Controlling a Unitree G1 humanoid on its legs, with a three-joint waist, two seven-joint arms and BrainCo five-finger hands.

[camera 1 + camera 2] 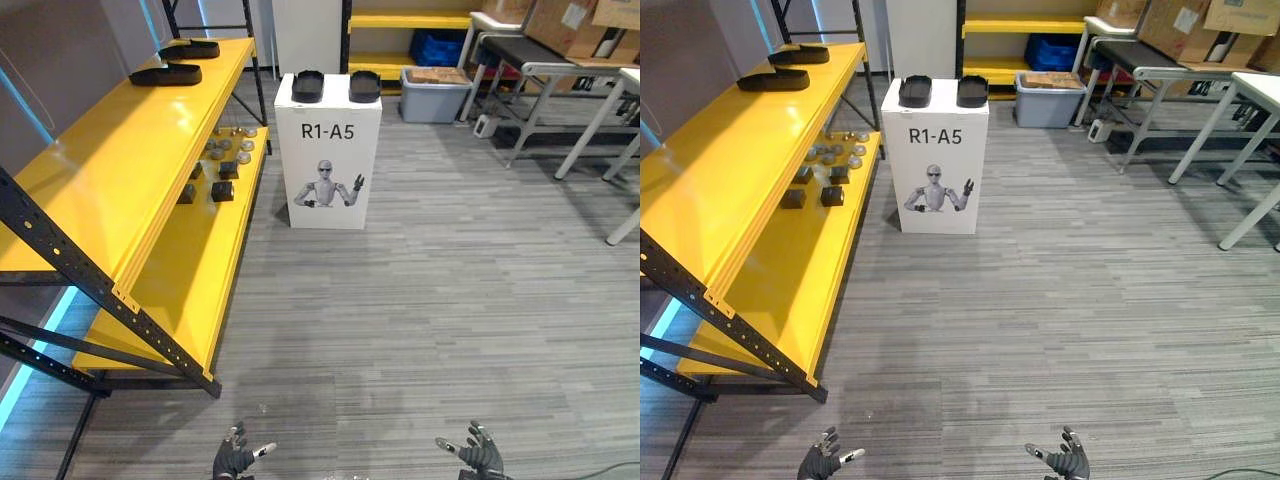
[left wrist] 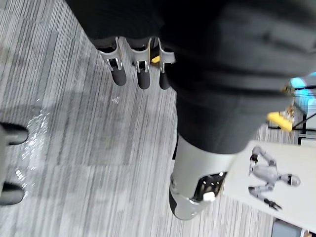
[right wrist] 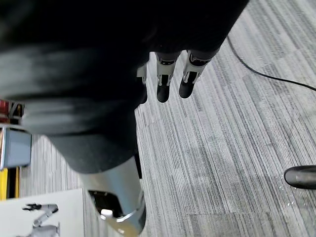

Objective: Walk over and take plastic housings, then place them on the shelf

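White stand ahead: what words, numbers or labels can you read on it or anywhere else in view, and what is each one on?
"R1-A5": black characters on the front of the white stand, above a picture of a robot; the black plastic housings sit on its top.
Cardboard boxes at the back right: any print is too small to read.
Yellow shelf: no text to be seen.

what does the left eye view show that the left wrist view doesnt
Left eye view: the yellow metal shelf and two black plastic housings on top of the white printed box. Left wrist view: the fingers of the left hand up close, straight and holding nothing. Shared: the grey striped floor, that box's robot picture and the left hand.
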